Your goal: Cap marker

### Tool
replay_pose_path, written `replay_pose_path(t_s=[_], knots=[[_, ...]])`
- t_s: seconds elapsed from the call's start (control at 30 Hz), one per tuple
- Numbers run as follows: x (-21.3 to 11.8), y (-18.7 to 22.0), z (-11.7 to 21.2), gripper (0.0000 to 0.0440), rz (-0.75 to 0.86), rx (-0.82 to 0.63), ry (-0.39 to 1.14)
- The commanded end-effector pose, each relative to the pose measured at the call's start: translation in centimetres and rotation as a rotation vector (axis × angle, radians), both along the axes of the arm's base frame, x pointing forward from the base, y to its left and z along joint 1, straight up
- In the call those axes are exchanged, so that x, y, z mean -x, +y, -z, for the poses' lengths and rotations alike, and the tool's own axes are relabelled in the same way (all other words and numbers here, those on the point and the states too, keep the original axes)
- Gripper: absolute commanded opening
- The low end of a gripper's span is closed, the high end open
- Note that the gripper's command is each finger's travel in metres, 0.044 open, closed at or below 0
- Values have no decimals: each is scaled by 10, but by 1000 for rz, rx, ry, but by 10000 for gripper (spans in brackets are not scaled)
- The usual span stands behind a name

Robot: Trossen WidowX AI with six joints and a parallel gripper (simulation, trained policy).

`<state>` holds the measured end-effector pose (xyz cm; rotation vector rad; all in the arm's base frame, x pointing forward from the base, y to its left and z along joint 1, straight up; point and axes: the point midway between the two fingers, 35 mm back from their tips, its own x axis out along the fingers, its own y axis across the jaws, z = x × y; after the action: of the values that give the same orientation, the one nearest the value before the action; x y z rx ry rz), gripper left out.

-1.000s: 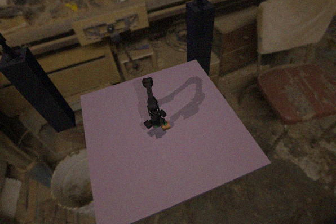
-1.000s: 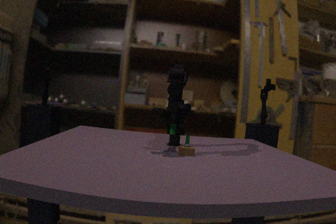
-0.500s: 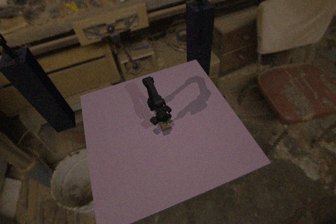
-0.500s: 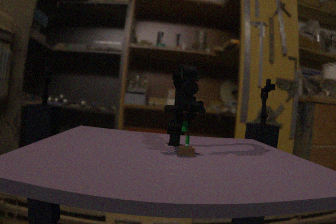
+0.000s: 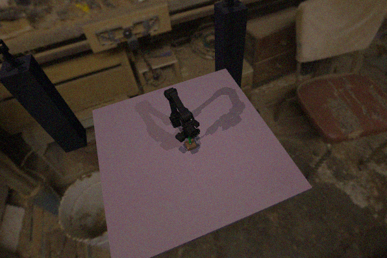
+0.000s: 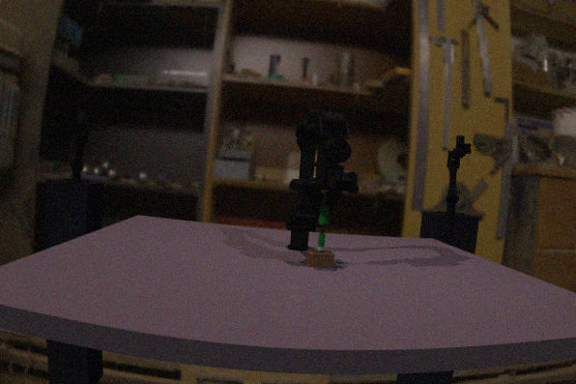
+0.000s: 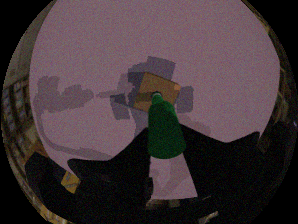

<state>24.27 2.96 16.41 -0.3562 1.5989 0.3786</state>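
My gripper [image 5: 189, 136] [image 6: 325, 203] [image 7: 162, 129] is shut on the green cap [image 6: 324, 215] [image 7: 166, 120] and holds it upright above the holder block. The brown holder block [image 5: 193, 147] [image 6: 320, 260] [image 7: 167, 86] stands on the table. The green marker [image 6: 321, 241] stands upright in it, with a pale band near the block. In the exterior view the cap is directly above the marker, with a short dark stretch between their green parts. Whether the tip touches or enters the cap cannot be told. In the wrist view the cap hides most of the marker.
The pink table top [image 5: 201, 201] [image 6: 242, 299] [image 7: 220, 60] bears shadows of the arm around the block. Dark pillars [image 5: 45, 103] [image 5: 230, 35] stand beyond the table's far side in the top view.
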Motion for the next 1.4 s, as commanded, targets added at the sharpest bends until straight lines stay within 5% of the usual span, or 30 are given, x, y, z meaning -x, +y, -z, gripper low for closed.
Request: replay_pose_path(t_s=[0.0,1.07,1.13,1.37], knots=[[3,2,4,0,-2,-1,16],[10,-1,66,8,-93,-12,80],[11,-2,70,61,-98,-7,86],[18,-2,74,96,-111,-11,113]])
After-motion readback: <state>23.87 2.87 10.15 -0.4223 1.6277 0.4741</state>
